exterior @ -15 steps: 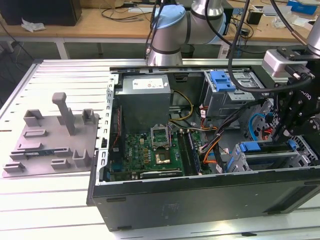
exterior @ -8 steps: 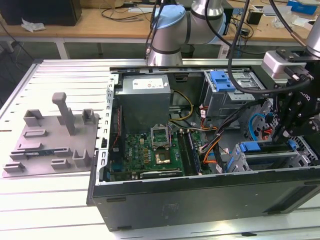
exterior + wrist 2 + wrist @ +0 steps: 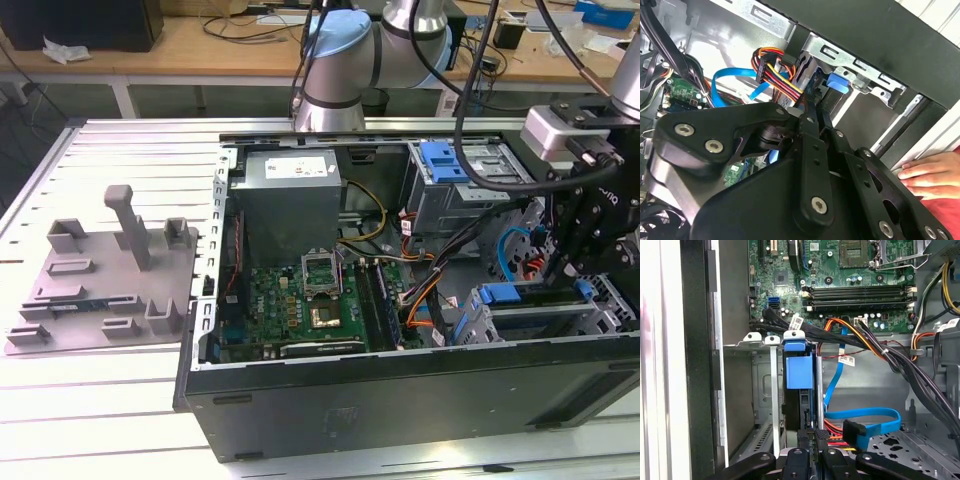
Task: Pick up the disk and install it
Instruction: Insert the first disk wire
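The disk [image 3: 510, 294] sits in the metal drive cage [image 3: 470, 325] at the front corner of the open computer case, on the exterior view's right. In the first wrist view the disk [image 3: 799, 371] stands edge-on in the cage slot [image 3: 765, 390], its blue bracket facing out. My black gripper [image 3: 553, 272] hangs right over that cage. In both wrist views its fingers lie close together, shut, with their tips [image 3: 814, 436] at the disk's near end. The second wrist view shows the gripper [image 3: 816, 102] pointing at the blue bracket [image 3: 836, 82]. I cannot tell whether the tips touch the disk.
A person's hand [image 3: 935, 172] rests by the case edge. A blue data cable [image 3: 865, 417] and orange-red power wires [image 3: 782, 75] lie beside the cage. The grey power supply [image 3: 290, 200], motherboard [image 3: 300, 300] and a rear cage with a blue latch [image 3: 445, 160] fill the case. A grey fixture plate [image 3: 110, 275] lies outside it.
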You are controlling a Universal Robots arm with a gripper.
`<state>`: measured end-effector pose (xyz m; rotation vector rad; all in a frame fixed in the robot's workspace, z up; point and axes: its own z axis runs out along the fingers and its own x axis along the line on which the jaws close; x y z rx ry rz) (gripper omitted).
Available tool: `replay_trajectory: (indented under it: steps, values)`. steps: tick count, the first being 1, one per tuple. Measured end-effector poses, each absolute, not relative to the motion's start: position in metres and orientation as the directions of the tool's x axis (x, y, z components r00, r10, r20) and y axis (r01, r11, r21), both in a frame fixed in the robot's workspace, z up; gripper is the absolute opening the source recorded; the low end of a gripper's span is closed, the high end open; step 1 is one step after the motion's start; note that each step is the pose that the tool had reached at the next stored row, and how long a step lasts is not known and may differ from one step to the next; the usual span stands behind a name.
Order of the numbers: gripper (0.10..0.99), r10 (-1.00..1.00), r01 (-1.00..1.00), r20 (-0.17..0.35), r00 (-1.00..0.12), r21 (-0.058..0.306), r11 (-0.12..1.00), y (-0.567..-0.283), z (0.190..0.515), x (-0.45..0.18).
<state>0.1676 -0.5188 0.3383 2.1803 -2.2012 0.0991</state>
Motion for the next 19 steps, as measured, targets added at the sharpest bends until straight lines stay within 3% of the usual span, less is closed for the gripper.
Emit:
replay_trajectory:
  steps: [8,11,12,19]
  values:
    - [0.169,-0.997,-1.000,0.074,-0.010,-0.016,0.009,-0.519,0.336,0.167]
    - [0.235,-0.997,-1.000,0.075,-0.010,-0.016,0.009,-0.519,0.344,0.168]
    - [0.302,-0.997,-1.000,0.076,-0.010,-0.016,0.009,-0.519,0.348,0.168]
    - [0.302,-0.995,-1.000,0.095,-0.010,-0.016,0.009,-0.518,0.368,0.168]
